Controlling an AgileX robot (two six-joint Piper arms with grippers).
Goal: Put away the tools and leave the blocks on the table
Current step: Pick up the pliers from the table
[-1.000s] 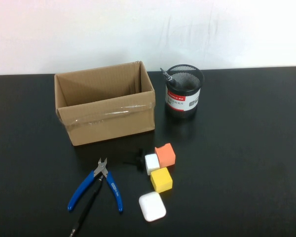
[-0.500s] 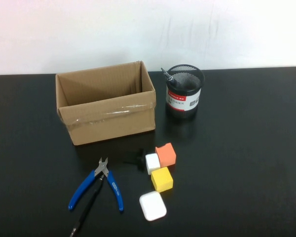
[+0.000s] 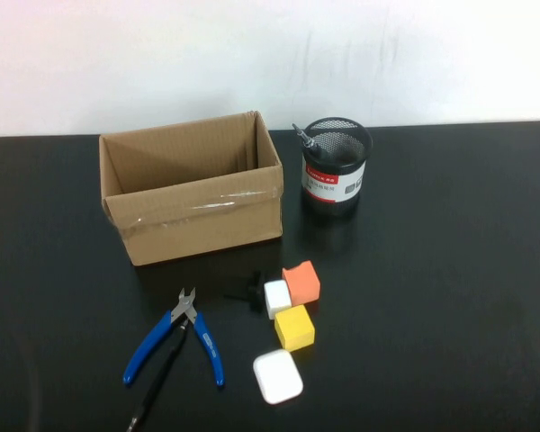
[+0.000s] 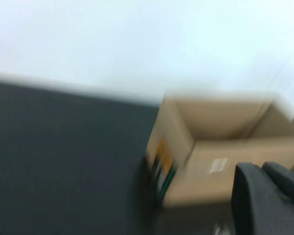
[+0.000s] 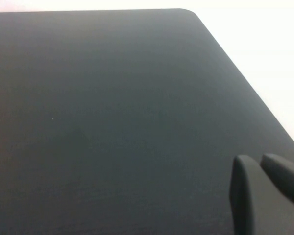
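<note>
Blurred look across the black bench [image 4: 63, 161] toward an open cardboard box [image 4: 220, 147].

Seen beyond the far bench edge: a plain white wall [image 4: 137, 39]. Standing on the bench near that far edge, the brown box, top open, inside walls showing, a pale label on one outer face, yellow and green print on the adjoining face. In the foreground, the dark fingers [image 4: 255, 203] of the left gripper [image 4: 269, 198], pressed together, overlapping the box's lower corner.
</note>
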